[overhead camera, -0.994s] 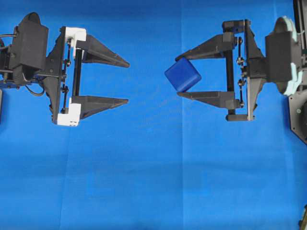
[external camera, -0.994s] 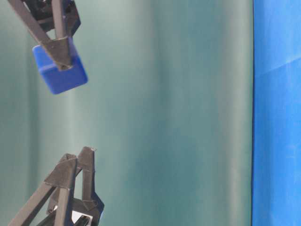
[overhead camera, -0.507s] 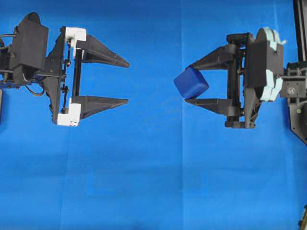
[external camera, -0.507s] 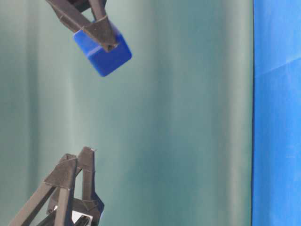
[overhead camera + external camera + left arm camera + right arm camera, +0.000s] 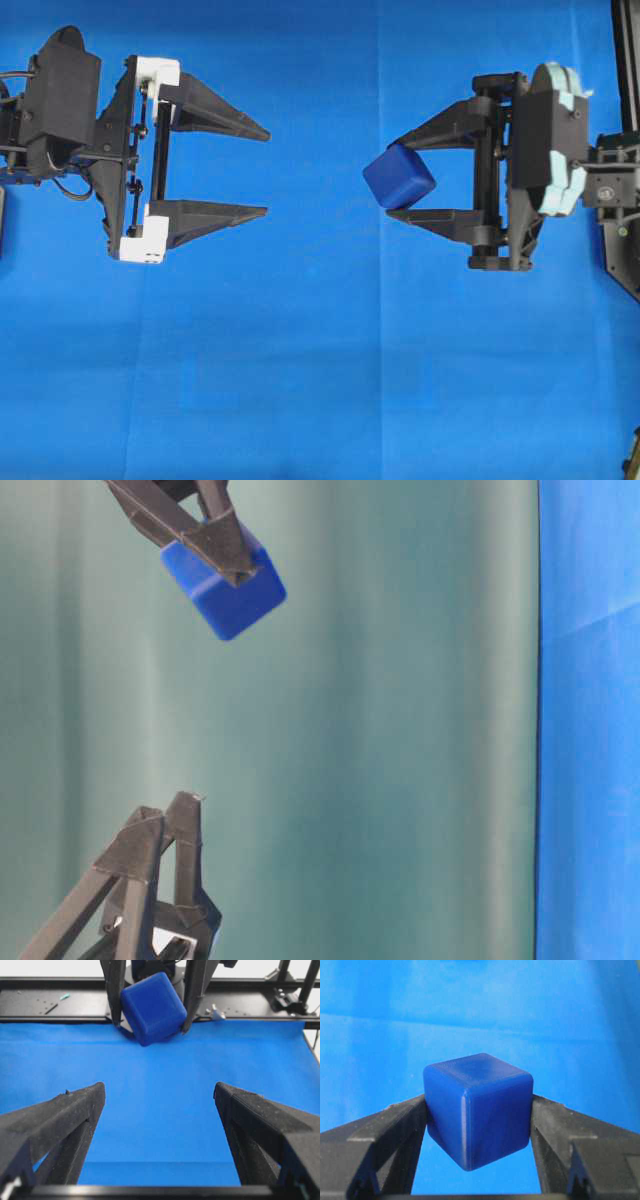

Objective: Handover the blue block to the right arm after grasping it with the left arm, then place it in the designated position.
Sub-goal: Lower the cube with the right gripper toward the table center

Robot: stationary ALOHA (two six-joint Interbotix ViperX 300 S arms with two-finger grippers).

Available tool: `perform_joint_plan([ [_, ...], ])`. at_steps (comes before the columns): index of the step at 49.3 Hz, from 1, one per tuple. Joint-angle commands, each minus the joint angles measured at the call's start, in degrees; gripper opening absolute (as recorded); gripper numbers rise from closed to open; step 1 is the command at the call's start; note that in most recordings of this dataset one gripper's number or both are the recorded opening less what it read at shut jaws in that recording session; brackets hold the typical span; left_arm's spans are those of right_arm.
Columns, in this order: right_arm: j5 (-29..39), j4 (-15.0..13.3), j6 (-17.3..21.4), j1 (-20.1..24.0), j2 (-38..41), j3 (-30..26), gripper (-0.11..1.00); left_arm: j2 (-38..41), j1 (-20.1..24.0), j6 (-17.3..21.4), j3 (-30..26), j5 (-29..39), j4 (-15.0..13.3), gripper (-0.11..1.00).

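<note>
With the handover apparently still to come, the right tool (image 5: 405, 176) clenched the blue block (image 5: 398, 176) at its fingertips, above the tabletop (image 5: 320, 380) toward its right edge, while the left tool (image 5: 267, 172) stood open and empty.

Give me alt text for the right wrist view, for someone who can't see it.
A dark blue block sits clamped between the two black fingers of the right gripper, seen from just behind them. Bright blue cloth fills the background.
</note>
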Motion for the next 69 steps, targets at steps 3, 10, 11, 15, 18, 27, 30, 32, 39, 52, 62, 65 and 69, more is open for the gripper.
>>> perform_joint_plan([
  [3, -0.44, 0.18, 0.26, 0.09, 1.76, -1.76, 0.54, -1.85, 0.09, 0.0, -0.7, -0.26, -0.09, 0.93],
  [10, -1.49, 0.18, 1.67, 0.09, 6.77, -1.85, 0.54, -1.85, 0.09, 0.0, -0.7, -0.26, -0.09, 0.93],
  [11, -1.85, 0.18, 1.93, 0.09, 7.47, -1.76, 0.54, -1.85, 0.09, 0.0, -0.7, -0.26, -0.09, 0.93],
  [15, -3.43, 0.18, 3.16, -0.09, 10.28, -1.93, 0.54, -1.85, 0.09, 0.0, -0.7, -0.26, -0.09, 0.93],
  [18, -4.83, 0.18, 4.04, -0.53, 12.3, -2.02, 0.54, -1.85, 0.09, 0.0, -0.7, -0.26, -0.09, 0.93],
  [27, -10.63, 0.18, 5.1, -2.81, 17.84, -1.93, 0.54, -1.85, 0.09, 0.0, -0.7, -0.26, -0.09, 0.93],
  [30, -12.83, 0.18, 5.1, -3.6, 19.78, -2.02, 0.54, -1.85, 0.09, 0.0, -0.7, -0.26, -0.09, 0.93],
  [32, -14.33, 0.18, 5.19, -4.13, 21.01, -2.11, 0.54, -1.85, 0.09, 0.0, -0.7, -0.26, 0.0, 0.93],
  [39, -19.69, 0.26, 5.36, -5.54, 25.66, -2.64, 0.54, -1.85, 0.09, 0.0, -0.7, -0.26, -0.09, 0.93],
  [52, -22.59, 0.26, 5.36, -6.24, 33.93, -6.33, 0.54, -1.85, 0.09, 0.09, -0.62, -0.26, -0.09, 0.93],
  [62, -22.85, 0.18, 5.36, -6.42, 38.5, -8.7, 0.54, -1.85, 0.09, 0.09, -0.62, -0.26, -0.09, 0.93],
  [65, -22.85, 0.35, 5.36, -6.5, 39.73, -9.14, 0.54, -1.85, 0.09, 0.09, -0.62, -0.18, -0.09, 0.93],
  [69, -22.85, 0.53, 5.36, -6.68, 40.87, -9.67, 0.54, -1.85, 0.09, 0.09, -0.62, -0.09, -0.09, 0.93],
])
